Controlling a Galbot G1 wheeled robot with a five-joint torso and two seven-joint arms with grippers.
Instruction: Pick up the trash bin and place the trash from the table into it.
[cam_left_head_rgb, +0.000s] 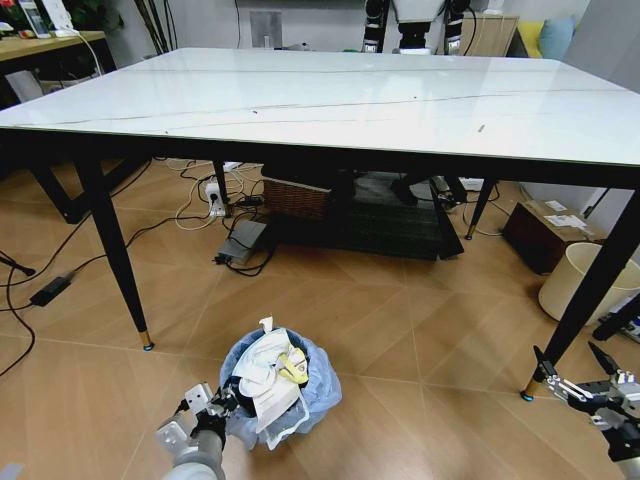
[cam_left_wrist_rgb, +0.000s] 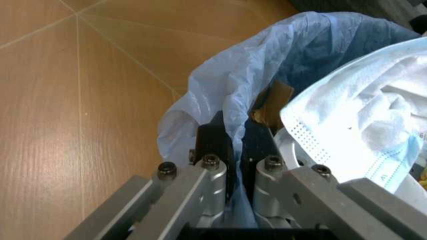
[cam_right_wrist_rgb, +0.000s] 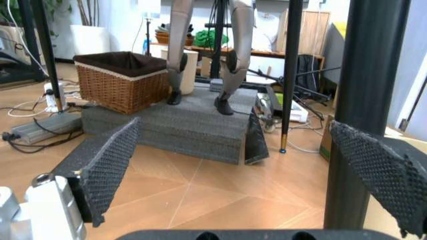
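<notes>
From the head camera I see the trash bin (cam_left_head_rgb: 278, 390) on the floor in front of the table (cam_left_head_rgb: 330, 100), stuffed with trash (cam_left_head_rgb: 272, 378); my left gripper (cam_left_head_rgb: 215, 404) sits at its near rim. My right gripper (cam_left_head_rgb: 578, 378) hangs spread and empty beside the table's front right leg.

At the left wrist, the fingers (cam_left_wrist_rgb: 215, 145) are pinched on rim and bag (cam_left_wrist_rgb: 233, 95); if mostly plastic, I judge the bag could slip or tear.

At the right wrist, the pads (cam_right_wrist_rgb: 110, 162) stand wide apart, holding nothing.

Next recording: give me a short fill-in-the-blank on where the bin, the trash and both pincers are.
1. The trash bin stands on the ____.
2. The left pincer is shut on the bin's ____.
3. The right pincer, near a table leg, is ____.
4. The trash lies in the ____.

Missing: floor; rim; open; bin
</notes>
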